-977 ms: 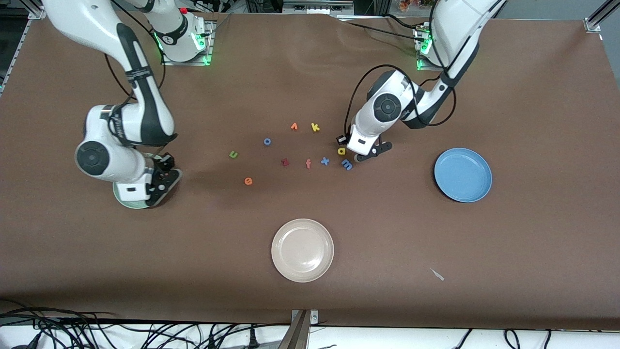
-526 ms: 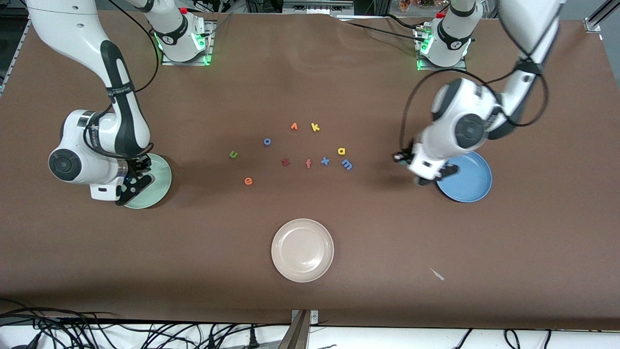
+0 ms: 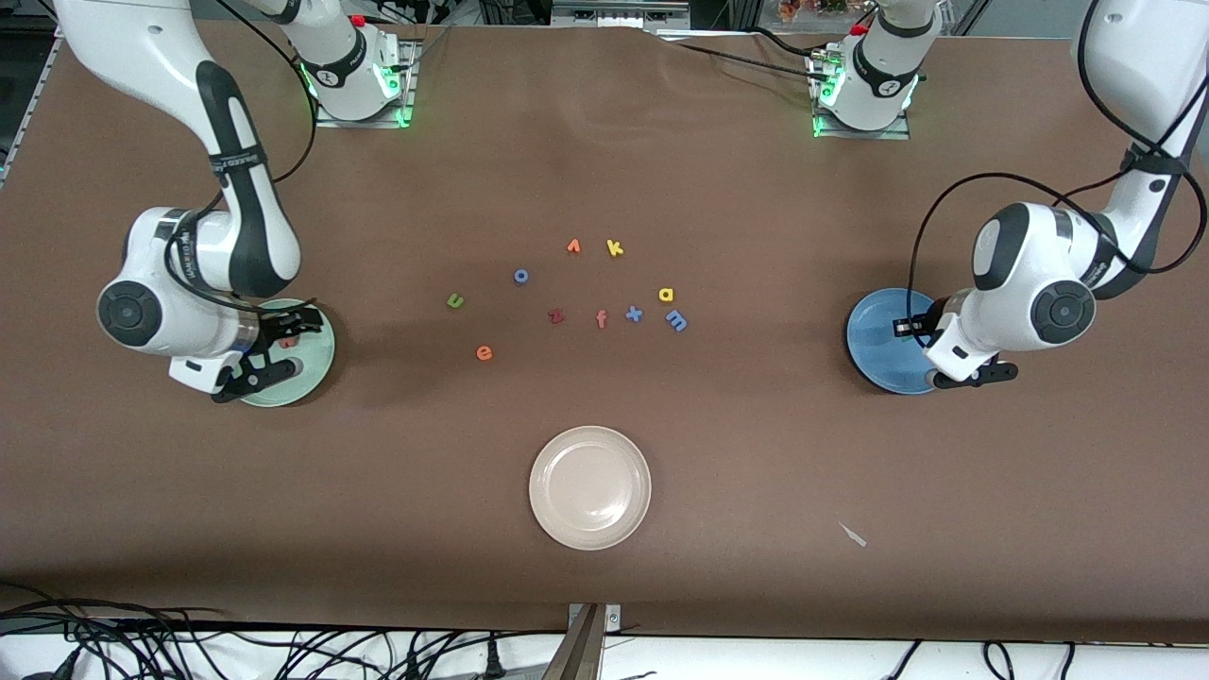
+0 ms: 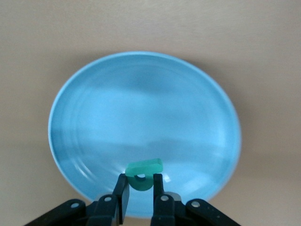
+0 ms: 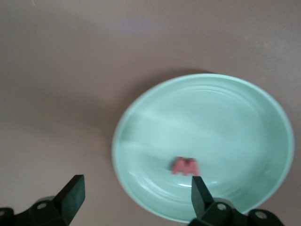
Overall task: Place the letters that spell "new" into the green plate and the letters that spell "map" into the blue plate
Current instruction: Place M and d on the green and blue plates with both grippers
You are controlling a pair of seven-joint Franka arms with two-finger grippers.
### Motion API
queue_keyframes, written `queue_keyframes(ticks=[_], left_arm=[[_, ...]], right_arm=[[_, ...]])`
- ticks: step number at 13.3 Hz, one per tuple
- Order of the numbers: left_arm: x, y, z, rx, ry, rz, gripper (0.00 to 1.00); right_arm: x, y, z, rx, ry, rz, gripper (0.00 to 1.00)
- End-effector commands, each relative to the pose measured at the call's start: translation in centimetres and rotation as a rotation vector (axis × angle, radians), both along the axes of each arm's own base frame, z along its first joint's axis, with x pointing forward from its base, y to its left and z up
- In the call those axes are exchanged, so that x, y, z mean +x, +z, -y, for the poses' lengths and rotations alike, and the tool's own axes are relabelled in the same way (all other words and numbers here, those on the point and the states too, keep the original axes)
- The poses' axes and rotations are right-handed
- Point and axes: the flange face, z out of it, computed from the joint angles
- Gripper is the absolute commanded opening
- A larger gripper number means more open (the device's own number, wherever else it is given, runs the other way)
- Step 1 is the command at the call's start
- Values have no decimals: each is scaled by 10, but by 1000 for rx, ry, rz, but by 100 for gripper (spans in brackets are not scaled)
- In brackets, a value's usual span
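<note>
My right gripper [image 3: 272,356] hangs open over the pale green plate [image 3: 318,351]. The salmon w [image 5: 185,166] lies flat in that plate [image 5: 211,117], free of the fingers. My left gripper [image 4: 139,181] is shut on the teal p [image 4: 143,172] and holds it over the blue plate [image 4: 141,94], at the left arm's end of the table [image 3: 874,335]. Among the letters in the middle of the table lie the olive n [image 3: 455,300], the orange e [image 3: 484,353], the yellow a [image 3: 666,295] and the blue m [image 3: 676,320].
Other letters lie among them: a blue x [image 3: 634,314], a salmon f [image 3: 601,319], a red letter [image 3: 555,316], a blue o [image 3: 520,276], an orange v-like one [image 3: 573,246], a yellow k [image 3: 614,247]. A cream plate [image 3: 590,487] sits nearer the camera.
The right gripper opened and let the salmon w drop into the green plate. The left arm carried the teal p from the group of letters to above the blue plate.
</note>
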Motion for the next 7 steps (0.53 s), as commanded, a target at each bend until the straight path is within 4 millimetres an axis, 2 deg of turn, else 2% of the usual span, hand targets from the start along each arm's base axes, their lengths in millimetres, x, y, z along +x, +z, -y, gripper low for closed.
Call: queue_keyframes(ticks=[1, 3, 4, 5, 6, 7], left_arm=[[1, -31, -8, -6, -44, -1, 16], [1, -32, -6, -7, -45, -2, 19], [1, -32, -5, -8, -45, -2, 32], [2, -30, -5, -11, -37, 1, 75], [4, -26, -4, -10, -30, 7, 100], [10, -16, 1, -8, -33, 22, 100]], right_arm=[[-12, 11, -47, -16, -233, 14, 100], [-16, 10, -84, -37, -396, 28, 100], [-20, 8, -102, -45, -459, 27, 100], [-28, 7, -117, -51, -530, 33, 100], [-41, 6, -140, -42, -576, 59, 100], [-52, 3, -155, -32, -623, 81, 100]])
